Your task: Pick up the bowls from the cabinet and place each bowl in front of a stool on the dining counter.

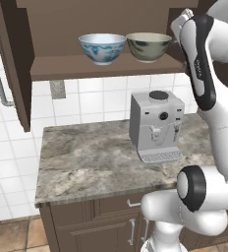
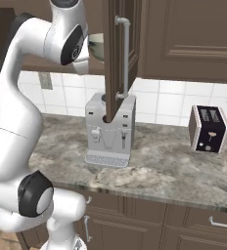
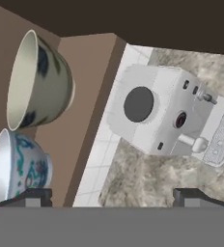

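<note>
Hand view, nearest item: gripper [image 3: 113,197], one, jaws spread wide and holding nothing, its dark tips at the bottom of the picture. It hangs beside the open cabinet [image 1: 106,66], level with the shelf but not yet between the bowls.

Bowls, two, both on the cabinet shelf, upright, rims touching or very nearly so. White bowl with blue floral pattern [image 1: 102,48] stands to the left in the left base view; olive-grey bowl with cream inside [image 1: 148,46] stands to its right, closer to the arm.

Risk, judged: the bowls sit so close together that a finger sliding in for one rim may nudge the other along or off the shelf. The deep round walls look smooth, so a shallow pinch on the rim could slip and drop the bowl.

Coffee machine [image 1: 155,126], one, on the stone wall counter [image 1: 81,167] directly below the shelf; a dropped bowl would likely strike it.

Cabinet doors [image 2: 116,53], two seen open with silver handles, one close by the arm; a wide swing outward could catch it.

Toaster [image 2: 209,128], one, far along the counter, well apart.
</note>
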